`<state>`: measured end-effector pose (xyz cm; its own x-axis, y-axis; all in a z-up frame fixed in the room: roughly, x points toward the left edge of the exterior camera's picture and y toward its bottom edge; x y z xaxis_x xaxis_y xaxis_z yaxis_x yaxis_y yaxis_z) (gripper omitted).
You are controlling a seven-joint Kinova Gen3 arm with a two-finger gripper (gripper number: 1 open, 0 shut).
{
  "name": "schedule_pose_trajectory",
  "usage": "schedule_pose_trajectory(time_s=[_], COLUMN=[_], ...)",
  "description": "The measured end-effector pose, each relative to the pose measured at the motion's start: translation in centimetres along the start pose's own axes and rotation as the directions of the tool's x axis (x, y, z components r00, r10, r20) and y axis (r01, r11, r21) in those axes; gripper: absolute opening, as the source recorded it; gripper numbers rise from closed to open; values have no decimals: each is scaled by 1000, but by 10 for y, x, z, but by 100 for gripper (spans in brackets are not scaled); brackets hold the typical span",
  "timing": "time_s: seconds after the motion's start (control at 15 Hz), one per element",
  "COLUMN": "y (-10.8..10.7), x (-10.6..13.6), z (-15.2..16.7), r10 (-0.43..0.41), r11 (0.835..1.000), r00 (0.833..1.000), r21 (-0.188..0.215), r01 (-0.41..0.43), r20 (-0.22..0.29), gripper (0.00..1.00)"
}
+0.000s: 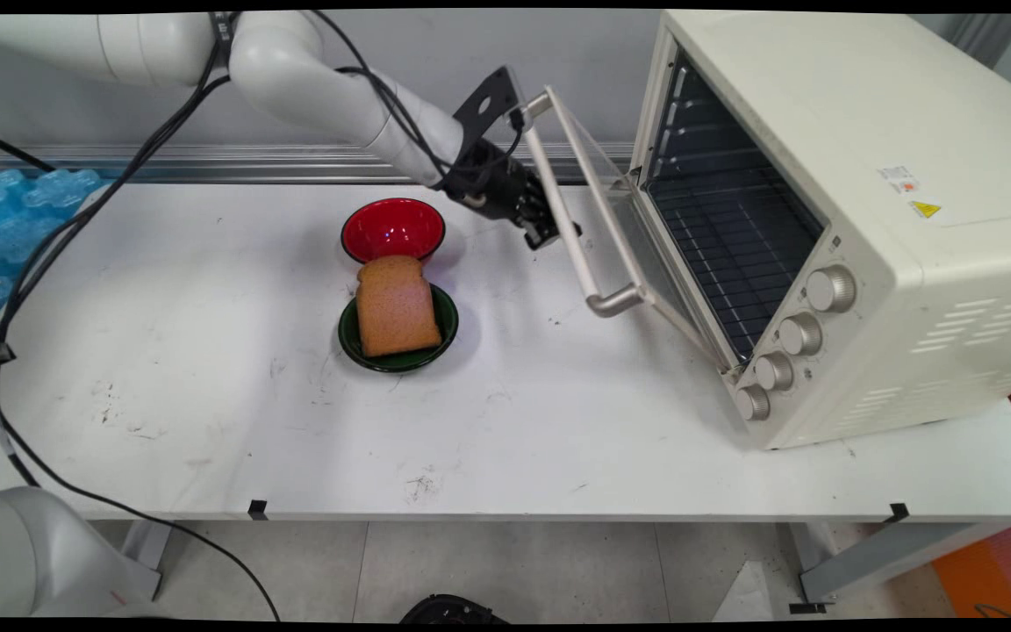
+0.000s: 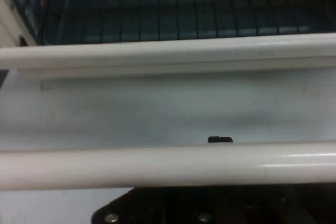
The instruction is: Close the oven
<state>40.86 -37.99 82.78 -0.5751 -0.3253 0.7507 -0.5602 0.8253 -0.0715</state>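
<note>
My gripper (image 1: 558, 234) is at the cream toaster oven (image 1: 856, 219), against the handle bar (image 1: 569, 211) of its glass door (image 1: 615, 206). The door hangs about half open, tilted out towards the table. In the hand view the handle bar (image 2: 168, 167) runs across the picture and hides most of the gripper (image 2: 220, 140). Only one small black tip shows beyond the bar, in the gap between bar and glass, so the fingers look shut and hooked behind the handle. Behind the door lie the oven's wire racks (image 2: 173, 9). Nothing is held between the fingers.
A slice of brown bread (image 1: 397, 307) lies on a dark green plate (image 1: 442, 312) left of the oven door. A red bowl (image 1: 392, 228) stands just behind it. Blue plastic packs (image 1: 14, 211) lie at the far left. Black cables hang from the arm.
</note>
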Motion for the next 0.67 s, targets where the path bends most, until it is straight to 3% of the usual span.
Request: schedule_pose_trajectory(time_s=[0.67], y=[-4], x=[46], z=[0], r10=[26], r11=[999], r00=[996], r21=[-17], r01=[-28], r20=[-86], gripper=[0])
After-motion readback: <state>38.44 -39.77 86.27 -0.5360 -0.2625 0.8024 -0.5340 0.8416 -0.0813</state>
